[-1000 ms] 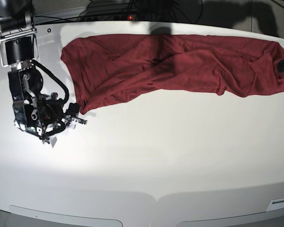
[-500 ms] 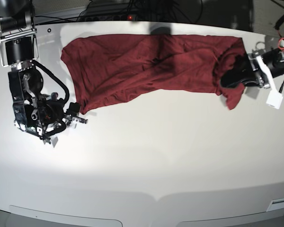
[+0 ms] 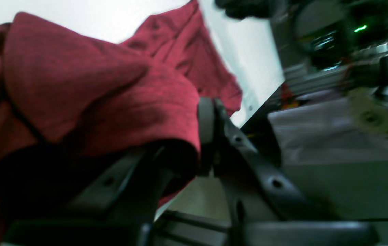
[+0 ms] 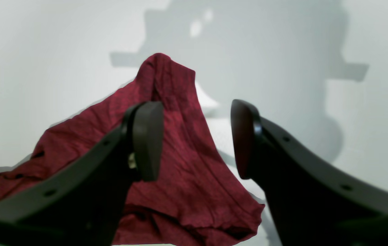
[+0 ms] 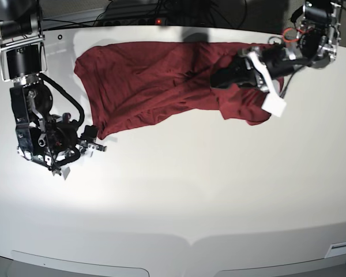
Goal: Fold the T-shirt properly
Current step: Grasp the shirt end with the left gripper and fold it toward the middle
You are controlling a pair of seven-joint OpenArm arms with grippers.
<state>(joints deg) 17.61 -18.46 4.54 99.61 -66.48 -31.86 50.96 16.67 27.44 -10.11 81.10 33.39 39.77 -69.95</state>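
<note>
Now | white table point(image 5: 179, 190) | T-shirt point(image 5: 150, 81) pinched by left gripper point(image 5: 219, 78) | right gripper point(image 5: 98, 144) agape, empty

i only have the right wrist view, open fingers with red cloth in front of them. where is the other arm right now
Observer: Over the far side of the T-shirt; the left hand is above the cloth near its right end in the base view.
Operator: is it holding anything
Observer: Yes. The left wrist view shows fabric draped over and pinched between its fingers.
Operator: so how does the shirt lie overall
Observer: In the base view the end under that arm is doubled over onto the body, bunched rather than flat.
Operator: and my hand, is it touching the shirt
Observer: In the base view the right hand sits just beside the shirt's near corner, open; contact is unclear.
</note>
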